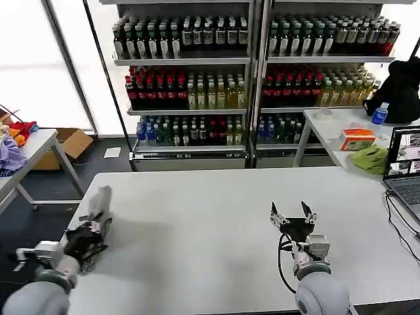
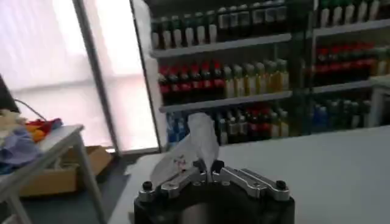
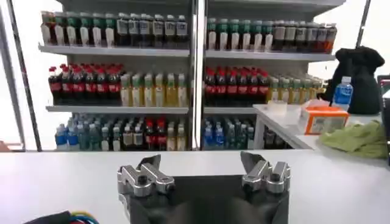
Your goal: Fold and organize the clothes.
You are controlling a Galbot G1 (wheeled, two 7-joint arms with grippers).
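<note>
A light grey plastic bag is bunched up at the left edge of the white table (image 1: 210, 223). My left gripper (image 1: 90, 228) is shut on it. In the left wrist view the bag (image 2: 196, 141) rises from between the closed fingers, with a small coloured print showing, and my left gripper (image 2: 207, 168) pinches its lower part. Most of the bag is crumpled. My right gripper (image 1: 293, 214) hovers low over the table's right half, open, with nothing in it. The right wrist view has its fingers (image 3: 148, 173) spread wide around my right gripper (image 3: 202, 168) over bare tabletop.
A laptop (image 1: 404, 165) with cables sits at the table's right edge. On the side table behind it lie a lime-green bundle (image 1: 370, 158) and an orange box (image 1: 357, 139). A purple cloth heap (image 1: 9, 155) lies on the left table. Bottle shelves (image 1: 249, 72) stand behind.
</note>
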